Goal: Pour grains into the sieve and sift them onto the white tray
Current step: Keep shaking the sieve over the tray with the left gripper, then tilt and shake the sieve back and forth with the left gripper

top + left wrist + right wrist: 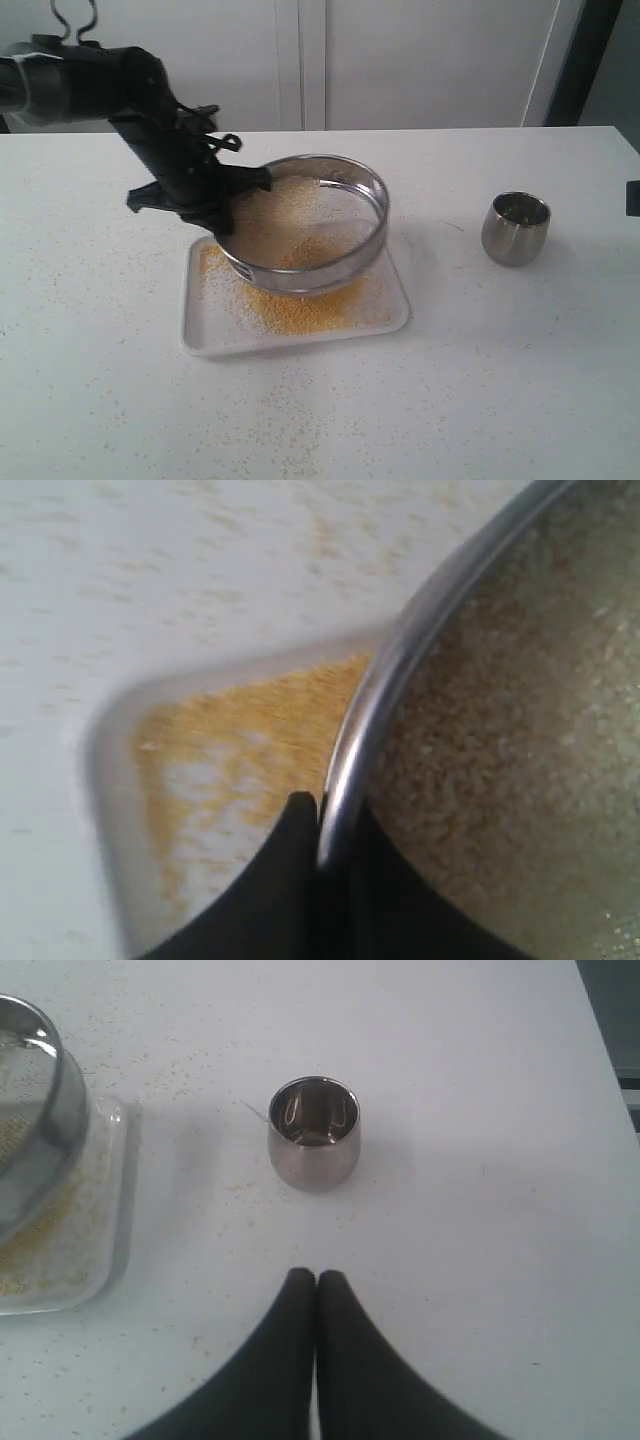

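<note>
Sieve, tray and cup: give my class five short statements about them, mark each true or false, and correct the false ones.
1. The left gripper is clamped on the rim of the sieve. True.
2. The sieve lies flat on the table beside the white tray. False: it is held tilted over the tray.
3. Golden-yellow grains lie on the white tray. True.
4. The steel cup has tipped onto its side. False: it stands upright on the table, apart from the tray.
5. The right gripper holds the steel cup. False: it is shut on nothing, clear of the cup.
</note>
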Robot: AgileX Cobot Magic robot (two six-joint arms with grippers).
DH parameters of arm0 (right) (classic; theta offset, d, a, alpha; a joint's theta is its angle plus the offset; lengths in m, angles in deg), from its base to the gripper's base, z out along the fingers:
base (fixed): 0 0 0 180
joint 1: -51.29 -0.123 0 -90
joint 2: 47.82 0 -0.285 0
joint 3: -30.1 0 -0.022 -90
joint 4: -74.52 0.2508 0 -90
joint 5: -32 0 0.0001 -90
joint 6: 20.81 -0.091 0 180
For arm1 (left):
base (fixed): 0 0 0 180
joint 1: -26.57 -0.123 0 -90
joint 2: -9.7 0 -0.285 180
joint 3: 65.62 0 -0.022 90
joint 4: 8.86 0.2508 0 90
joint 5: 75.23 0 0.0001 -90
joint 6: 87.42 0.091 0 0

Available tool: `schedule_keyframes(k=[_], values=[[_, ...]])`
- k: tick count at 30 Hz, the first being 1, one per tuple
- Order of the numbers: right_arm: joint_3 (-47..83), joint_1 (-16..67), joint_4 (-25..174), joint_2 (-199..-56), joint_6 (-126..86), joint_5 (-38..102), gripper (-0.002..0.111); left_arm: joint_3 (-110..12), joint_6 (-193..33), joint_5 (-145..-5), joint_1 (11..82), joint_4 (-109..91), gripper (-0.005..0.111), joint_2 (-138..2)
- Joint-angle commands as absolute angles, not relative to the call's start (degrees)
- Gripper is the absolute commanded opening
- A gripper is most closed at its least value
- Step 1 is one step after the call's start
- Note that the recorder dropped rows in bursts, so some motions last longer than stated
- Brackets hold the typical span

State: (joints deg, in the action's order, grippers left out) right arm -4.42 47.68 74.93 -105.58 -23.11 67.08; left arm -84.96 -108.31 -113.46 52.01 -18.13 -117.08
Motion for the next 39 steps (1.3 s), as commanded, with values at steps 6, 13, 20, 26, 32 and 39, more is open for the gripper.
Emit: schedule_keyframes(k=[6,13,20,26,32,39], values=[[-4.7,47.8,75.0,-105.4,-23.2,66.7,0.0,-85.2,-110.4,-116.2,54.9,-13.4,0.0,-116.0],[-4.7,47.8,75.0,-105.4,-23.2,66.7,0.0,-85.5,-125.0,-122.6,50.6,-1.0,0.0,-113.5],[-4.7,47.8,75.0,-105.4,-23.2,66.8,0.0,-85.1,-110.1,-115.1,55.0,-12.3,0.0,-114.6],[-4.7,47.8,75.0,-105.4,-23.2,66.8,0.0,-84.9,-117.6,-119.0,49.4,-12.6,0.0,-114.0],[-4.7,47.8,75.0,-105.4,-23.2,66.8,0.0,-84.2,-107.9,-117.4,54.8,-12.6,0.0,-115.0],[-4.7,47.8,75.0,-105.4,-23.2,66.6,0.0,-83.3,-111.2,-114.3,48.7,-20.6,0.0,-114.2]])
